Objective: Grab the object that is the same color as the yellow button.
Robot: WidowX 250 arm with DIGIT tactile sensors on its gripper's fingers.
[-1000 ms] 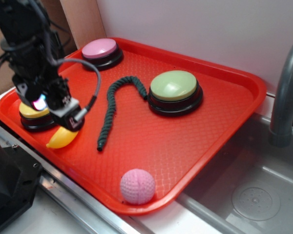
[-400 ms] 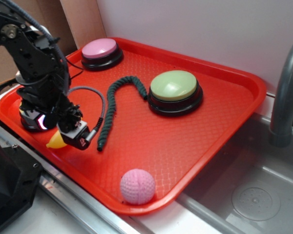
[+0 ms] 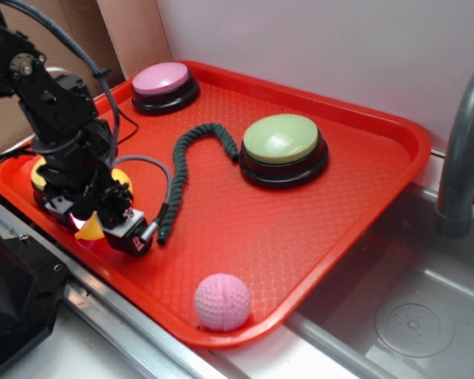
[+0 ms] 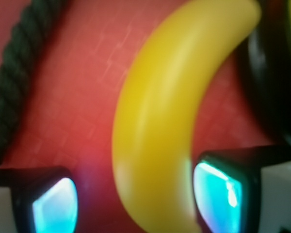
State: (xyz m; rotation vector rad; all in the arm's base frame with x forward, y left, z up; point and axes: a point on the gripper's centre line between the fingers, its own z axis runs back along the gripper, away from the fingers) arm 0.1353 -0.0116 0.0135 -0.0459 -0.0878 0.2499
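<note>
The yellow toy banana (image 4: 160, 126) lies on the red tray, and in the wrist view it fills the space between my fingers. In the exterior view only its two ends show, on either side of my gripper. My gripper (image 3: 95, 223) is low over it at the tray's front left and is open. It straddles the banana (image 4: 136, 204): the right finger (image 4: 218, 194) is close against it and the left finger (image 4: 53, 204) stands apart. The yellow button (image 3: 38, 170) sits just behind, mostly hidden by the arm; its black base (image 4: 274, 87) shows in the wrist view.
Red tray (image 3: 363, 197) holds a pink button (image 3: 162, 79) at the back, a green button (image 3: 282, 138) in the middle, a dark green rope (image 3: 178, 170) right of my gripper, and a pink ball (image 3: 222, 302) at the front. A sink (image 3: 411, 316) and faucet (image 3: 462, 150) are at right.
My gripper has come down and forward onto the banana. It now covers most of it, with the fingers on either side. The banana has not moved.
</note>
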